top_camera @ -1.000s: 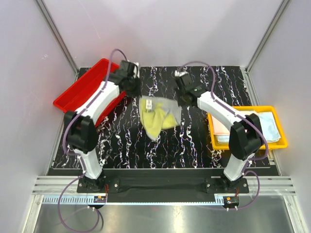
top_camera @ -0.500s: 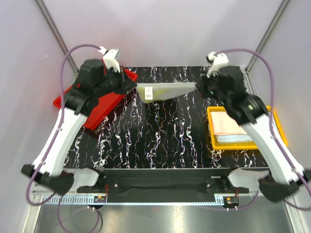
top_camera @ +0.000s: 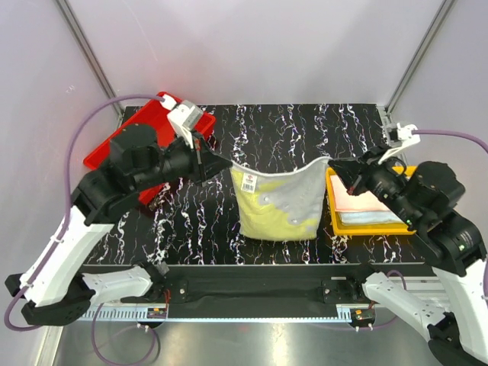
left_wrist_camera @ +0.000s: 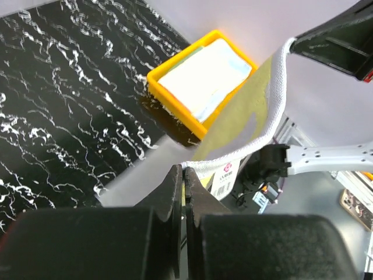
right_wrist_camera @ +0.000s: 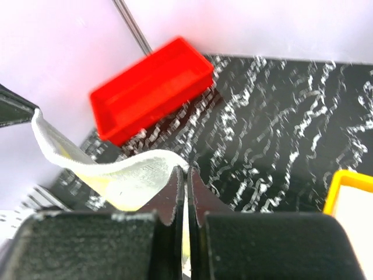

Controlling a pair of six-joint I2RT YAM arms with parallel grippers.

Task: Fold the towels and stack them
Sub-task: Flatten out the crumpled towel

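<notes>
The left claw (top_camera: 221,162) and the right claw (top_camera: 337,165) are holding a yellow-green towel (top_camera: 278,202) up in the air between them, each gripping one upper corner. Both claws are clamped tight on the cloth. In each wrist view the two dark fingers are pressing together with only the white hem of the towel pinched between them.

The towel is hanging spread out above the middle of the black, white-veined table (top_camera: 305,130). Its top edge is sagging a little between the two corners, and its lower edge is hanging toward the near side of the table. Whether that edge is touching the table is not clear. A small white tag (top_camera: 248,180) with a bit of red print is showing near the upper left corner, just beside the left claw. The side of the cloth facing the overhead camera is looking paler and greyish across the upper part and yellow-green lower down.

On the right side of the table a yellow tray (top_camera: 358,229) is sitting, and folded towels are lying stacked inside it. A pink towel (top_camera: 354,200) is showing on the left part of the stack and a pale blue towel (top_camera: 366,219) is showing at its near edge. The right arm is reaching over this tray and hiding much of it. On the far left a red tray (top_camera: 103,152) is lying at an angle, partly behind the left arm, well apart from the hanging towel.
</notes>
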